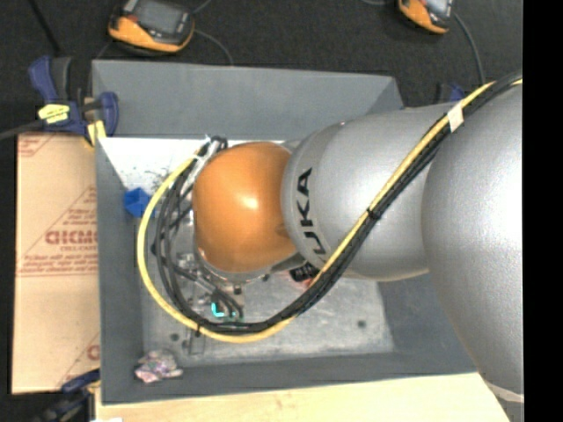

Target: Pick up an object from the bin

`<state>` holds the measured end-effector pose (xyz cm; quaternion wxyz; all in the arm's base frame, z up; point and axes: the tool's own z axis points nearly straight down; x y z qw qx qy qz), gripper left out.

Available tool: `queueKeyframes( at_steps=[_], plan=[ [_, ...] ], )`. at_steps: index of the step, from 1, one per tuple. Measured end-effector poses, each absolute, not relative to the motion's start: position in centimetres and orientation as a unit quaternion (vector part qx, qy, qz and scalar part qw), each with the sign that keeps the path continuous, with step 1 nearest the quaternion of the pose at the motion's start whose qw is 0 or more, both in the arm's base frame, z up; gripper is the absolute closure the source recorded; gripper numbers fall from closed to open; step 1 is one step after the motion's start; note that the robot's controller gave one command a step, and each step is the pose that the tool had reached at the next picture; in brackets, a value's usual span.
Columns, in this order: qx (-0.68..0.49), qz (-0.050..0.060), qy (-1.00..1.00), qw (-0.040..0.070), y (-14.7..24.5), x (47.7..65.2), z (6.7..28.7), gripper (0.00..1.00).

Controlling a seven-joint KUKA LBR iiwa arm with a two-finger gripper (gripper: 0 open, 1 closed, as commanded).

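Two loose things show: a small blue piece [132,202] by the bin's [114,323] left wall and a crumpled pale scrap [158,367] in its lower-left corner. My hand [214,299] sits low mid-bin under the orange cover [237,205]. Apart or together, I cannot tell. I judge nothing is lifted yet, so grasp and raise remain.

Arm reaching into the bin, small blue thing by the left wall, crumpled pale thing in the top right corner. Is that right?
No: the camera view shows the crumpled pale thing in the bin's lower left corner, not top right. The arm and small blue thing are as stated.
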<state>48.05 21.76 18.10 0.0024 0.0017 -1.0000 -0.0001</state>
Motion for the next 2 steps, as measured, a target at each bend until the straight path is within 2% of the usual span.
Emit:
queueKeyframes(
  at_steps=[1, 2],
  plan=[
    [0.139, 0.001, -0.990, -0.001, 18.0, 57.1, 6.8, 0.00],
    [0.397, 0.001, -0.918, -0.003, 12.8, 60.1, 10.2, 0.00]
  ],
)
